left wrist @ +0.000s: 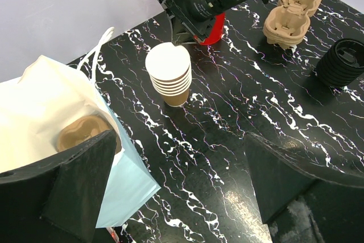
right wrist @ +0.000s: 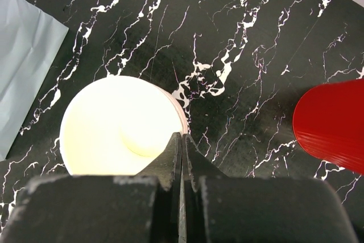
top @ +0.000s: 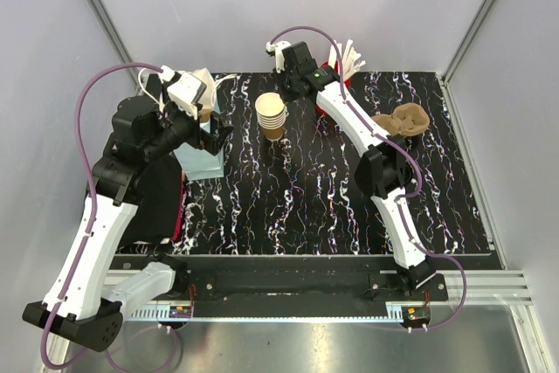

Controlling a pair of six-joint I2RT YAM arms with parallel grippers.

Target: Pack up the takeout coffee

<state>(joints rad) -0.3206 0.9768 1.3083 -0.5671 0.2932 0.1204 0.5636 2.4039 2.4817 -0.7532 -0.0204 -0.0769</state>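
Progress: early; I'd judge no lidded coffee is made up or bagged yet.
Right gripper (right wrist: 182, 139): pinched shut, tips at the rim of the top cup (right wrist: 114, 123); can't tell if it's gripped.
Cup stack (top: 272, 116): mid-table, lidless.
Black lids (left wrist: 341, 61): stacked well apart.
Left gripper (left wrist: 182, 197): spread wide over the paper bag (left wrist: 40, 101), with a brown item (left wrist: 85, 132) inside.
Remaining: separate cup, lid, bag.

Red cup (right wrist: 335, 123) cut off at right edge; black lid stack (left wrist: 341, 64) likewise.
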